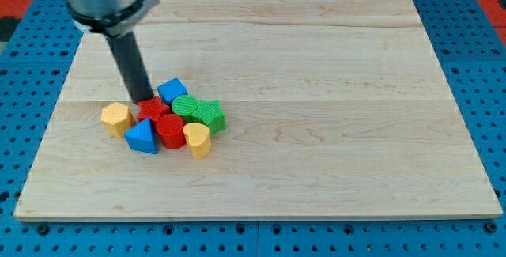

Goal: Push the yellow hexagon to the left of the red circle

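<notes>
Tip [145,99] of a straight dark rod, no jaws to spread or press together, so nothing pinched. Planted at the top-left edge of a tight cluster of blocks, touching or all but touching the red block [152,109] directly below it; shape of that block a star. Just right of the tip, blue cube [172,91]. Down and left of the tip, close by, yellow hexagon [116,119], at the far left of the cluster. Below the tip, past the red block, blue triangle [142,136]. Down and right of the tip, red circle [170,130], with yellow heart [197,139] touching its right side. Further right of the tip, green circle [186,105] and green star [210,115], pressed together. All resting on a pale wooden board [332,130].
</notes>
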`<state>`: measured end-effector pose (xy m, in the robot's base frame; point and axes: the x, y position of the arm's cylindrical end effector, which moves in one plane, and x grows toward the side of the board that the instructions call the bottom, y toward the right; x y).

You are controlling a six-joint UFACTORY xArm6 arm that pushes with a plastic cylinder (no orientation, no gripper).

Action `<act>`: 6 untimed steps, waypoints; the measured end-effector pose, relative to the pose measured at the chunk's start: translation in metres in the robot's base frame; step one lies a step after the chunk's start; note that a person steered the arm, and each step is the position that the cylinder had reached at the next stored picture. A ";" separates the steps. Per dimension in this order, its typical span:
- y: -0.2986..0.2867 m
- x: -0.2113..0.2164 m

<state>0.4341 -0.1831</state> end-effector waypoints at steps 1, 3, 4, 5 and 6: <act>-0.041 -0.006; -0.022 0.030; -0.019 0.038; -0.059 0.043; -0.042 0.054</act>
<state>0.4885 -0.2249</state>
